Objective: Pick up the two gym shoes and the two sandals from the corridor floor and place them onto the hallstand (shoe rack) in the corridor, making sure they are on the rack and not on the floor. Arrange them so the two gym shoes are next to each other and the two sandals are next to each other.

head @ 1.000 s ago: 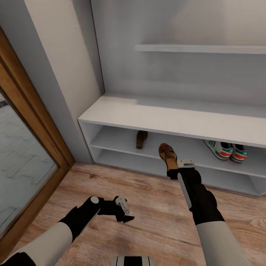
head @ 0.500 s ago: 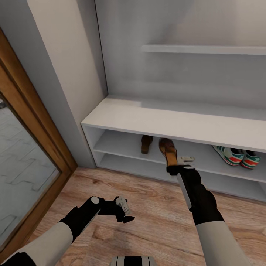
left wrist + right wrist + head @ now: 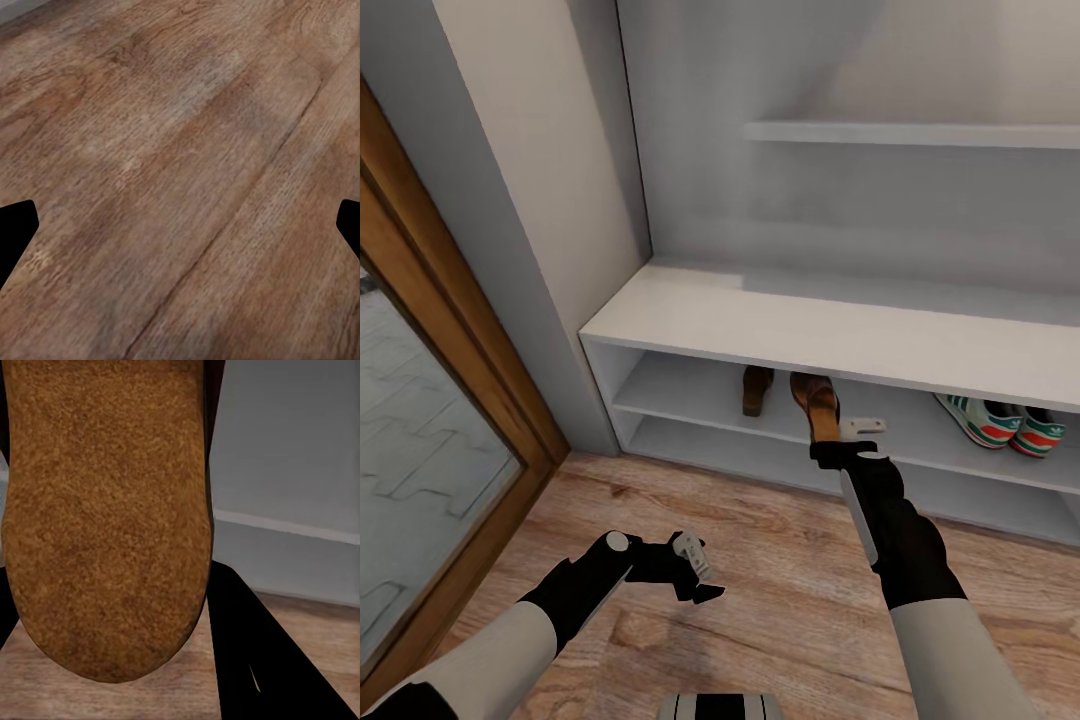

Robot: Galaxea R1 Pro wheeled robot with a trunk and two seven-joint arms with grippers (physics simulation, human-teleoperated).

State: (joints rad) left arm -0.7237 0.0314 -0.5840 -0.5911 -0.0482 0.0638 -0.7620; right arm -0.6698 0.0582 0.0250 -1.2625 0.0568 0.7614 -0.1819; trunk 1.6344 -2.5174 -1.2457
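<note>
While both gym shoes (image 3: 998, 423) already sit together on the hallstand's (image 3: 840, 335) upper shelf tier, the right tool (image 3: 838, 438) grips the second sandal (image 3: 815, 402) at that tier's front edge, just beside the first sandal (image 3: 756, 389). Releasing it is likely all that remains (the left tool (image 3: 695, 570) hangs open, holding nothing, above the corridor floor (image 3: 760, 560)).

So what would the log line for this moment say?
right pincer: holding sandal at hallstand shelf | left pincer: open | gym shoes: shelved
</note>
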